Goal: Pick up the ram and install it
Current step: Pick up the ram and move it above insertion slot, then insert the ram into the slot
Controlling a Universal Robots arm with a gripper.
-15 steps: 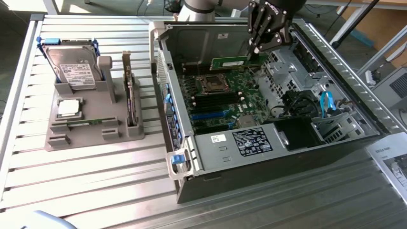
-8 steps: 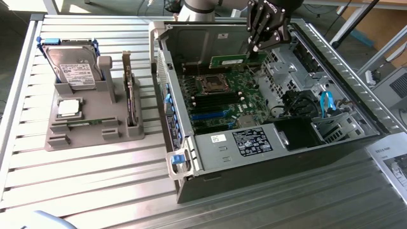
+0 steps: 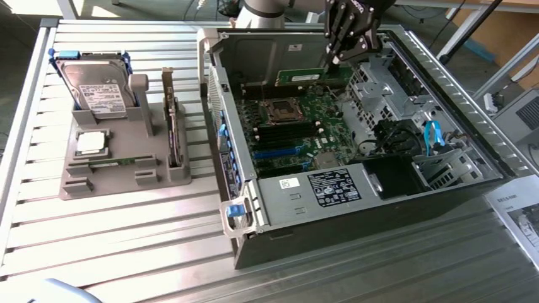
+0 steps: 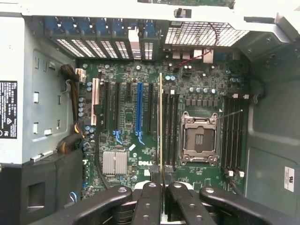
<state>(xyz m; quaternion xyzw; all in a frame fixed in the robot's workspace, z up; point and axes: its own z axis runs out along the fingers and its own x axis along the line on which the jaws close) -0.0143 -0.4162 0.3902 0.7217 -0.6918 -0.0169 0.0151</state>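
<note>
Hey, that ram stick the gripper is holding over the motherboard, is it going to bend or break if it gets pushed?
Probably stiff: the ram looks dead straight edge-on, with no sag beyond the gripper. Likely light, since a pinch on one edge holds it. It is very thin, so sideways force might crack it.

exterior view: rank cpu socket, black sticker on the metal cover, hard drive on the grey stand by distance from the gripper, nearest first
From the gripper, shut on the ram:
1. cpu socket, on the motherboard inside the case.
2. black sticker, at the case's near end.
3. hard drive, outside the case, at the exterior view's left.
</note>
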